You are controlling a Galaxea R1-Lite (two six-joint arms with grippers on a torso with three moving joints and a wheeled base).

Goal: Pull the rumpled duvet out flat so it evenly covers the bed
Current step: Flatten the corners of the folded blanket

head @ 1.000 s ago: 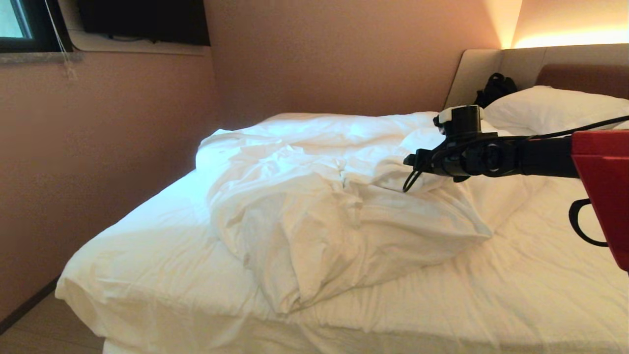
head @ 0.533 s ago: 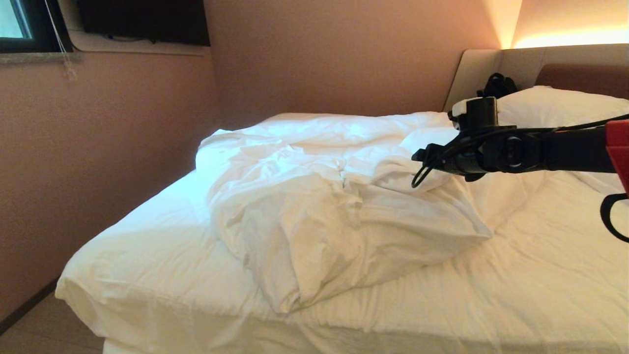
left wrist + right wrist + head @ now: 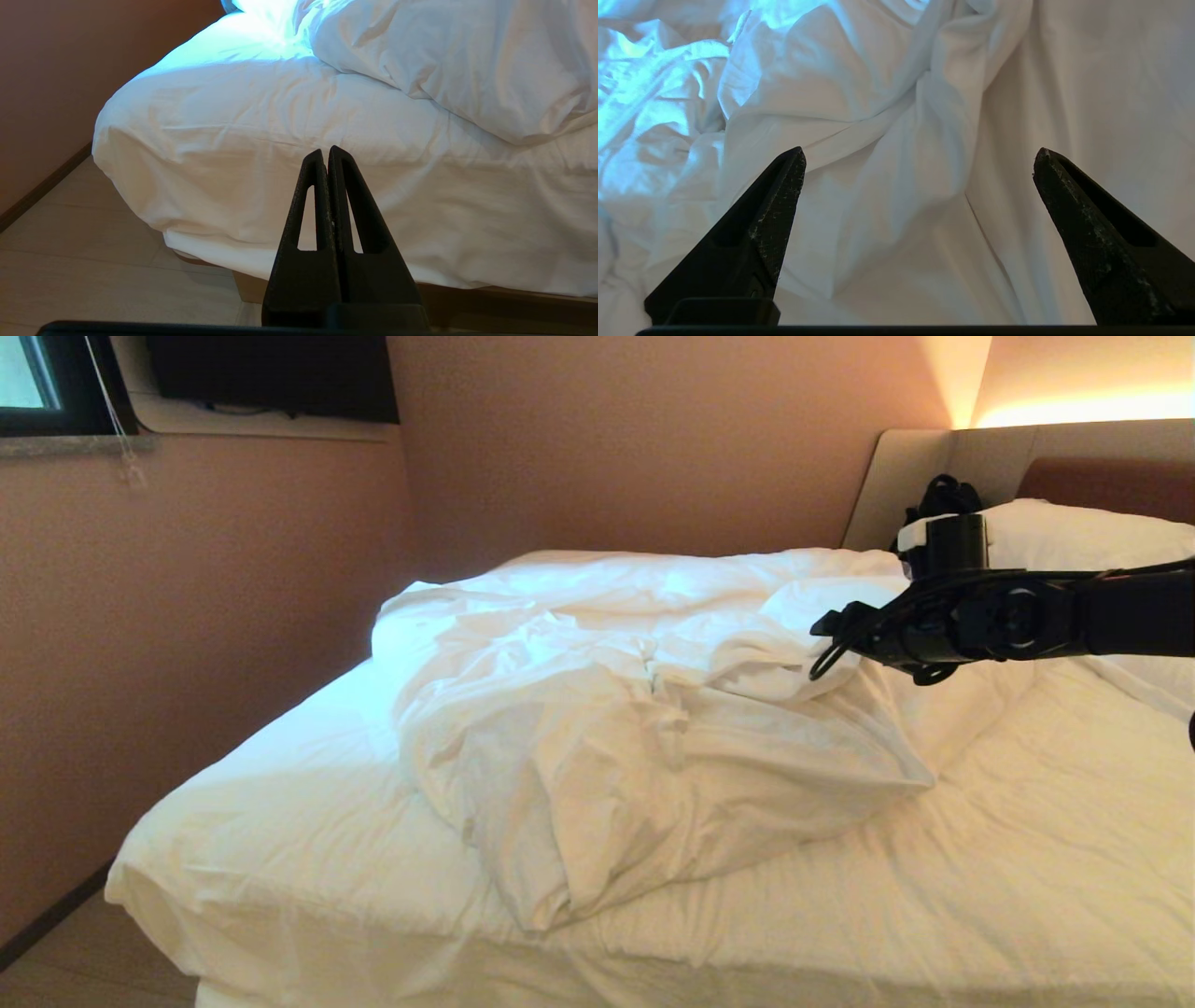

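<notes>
A: What differs from a second ago?

B: Only the right arm. In the head view it has drawn back toward the right edge and a little higher; its red link has left the frame. The bedding lies as it did.

A: And the scene, left to right?

B: At far left a plain pinkish wall [image 3: 205,616] runs along the bed [image 3: 280,821], whose mattress wears a thin, finely creased white sheet. The left gripper [image 3: 327,156] hangs off the bed's near corner above the pale floor [image 3: 70,280], touching nothing, its black wedge-shaped fingers pressed tip to tip. In the middle the duvet [image 3: 635,737] sits heaped toward the wall side, thick and puffy, its cotton cover in deep folds, one lobe sagging toward the near edge, with bare sheet on both sides.

A: Further right?

B: The right gripper [image 3: 920,161] hovers above the duvet's folds near its right side, its textured black fingers [image 3: 784,186] spread wide, nothing between them. Behind it lies a plump white pillow [image 3: 1074,537] against the beige padded headboard [image 3: 915,476], with a black bag [image 3: 943,495] in the corner.
</notes>
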